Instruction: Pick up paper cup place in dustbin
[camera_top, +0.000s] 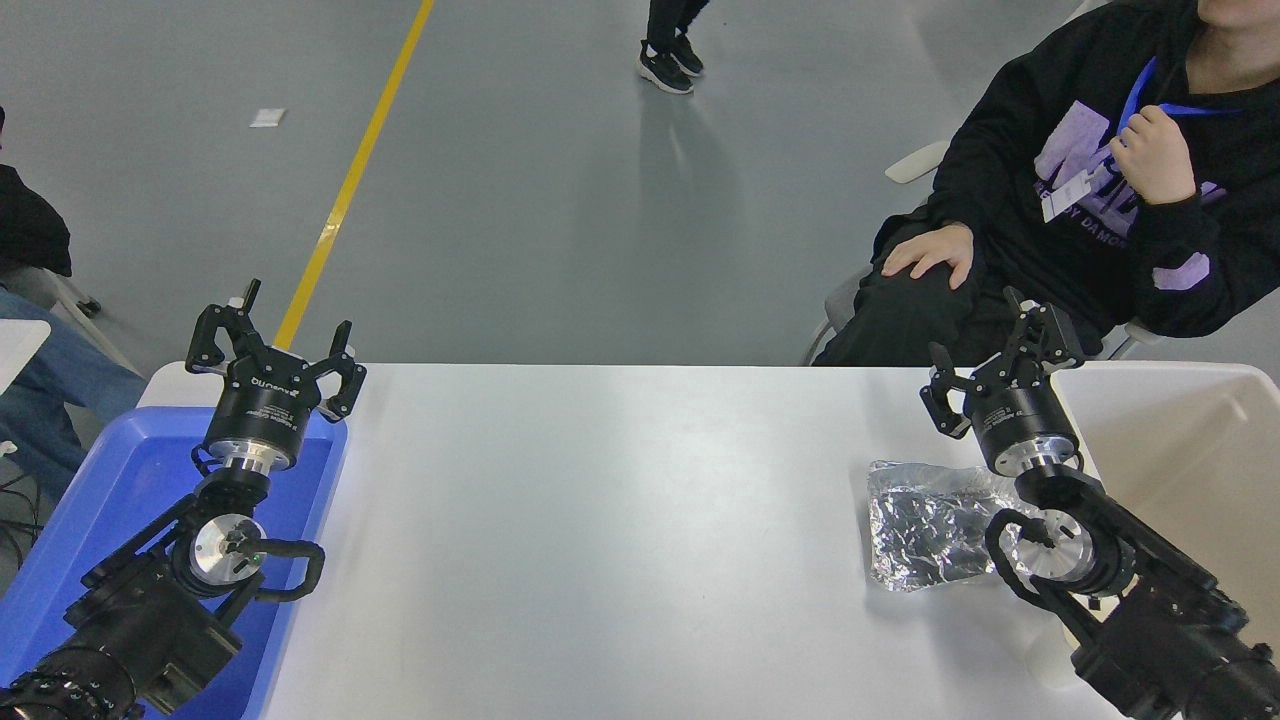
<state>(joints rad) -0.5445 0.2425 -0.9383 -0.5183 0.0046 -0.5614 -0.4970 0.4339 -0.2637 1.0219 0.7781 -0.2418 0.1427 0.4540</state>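
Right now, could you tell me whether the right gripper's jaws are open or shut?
Open. The right gripper shows its jaws spread apart with nothing between them, raised beside the dustbin and beyond the foil bag.

Grey floor (560, 200) with yellow line (352, 180) beyond white table (600, 520).

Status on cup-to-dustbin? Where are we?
No paper cup shows anywhere, so done or not started can't be told. Nothing in hand: right gripper is open and empty beside the dustbin, above the foil bag. Left gripper is open over the blue tray.
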